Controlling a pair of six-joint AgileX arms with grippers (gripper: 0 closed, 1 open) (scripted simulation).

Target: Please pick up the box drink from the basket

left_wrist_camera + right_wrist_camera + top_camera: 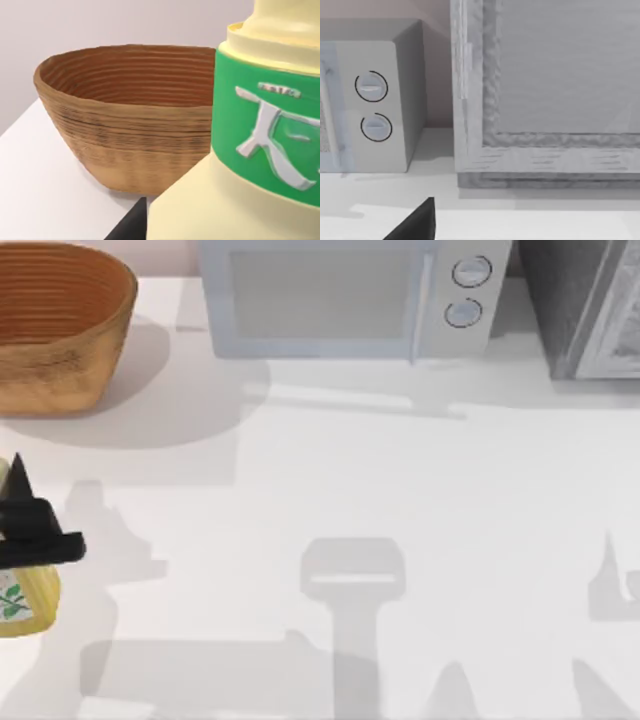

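Observation:
The box drink [22,605] is pale yellow with a leaf label and hangs at the table's left edge, outside the basket [55,325]. My left gripper [30,525] is shut on its upper part from the side. In the left wrist view the box drink [260,150] is very close, showing its green band. Behind it stands the basket [125,135], woven, tan and ribbed inside, with nothing visible in it. A dark edge of my right gripper [417,222] shows low in the right wrist view, facing the appliances at the back right.
A white microwave [340,295] stands at the back centre, with its two dials [372,107] visible from the right wrist. A grey box-like appliance [590,305] fills the back right corner. Arm shadows fall across the white tabletop [400,470].

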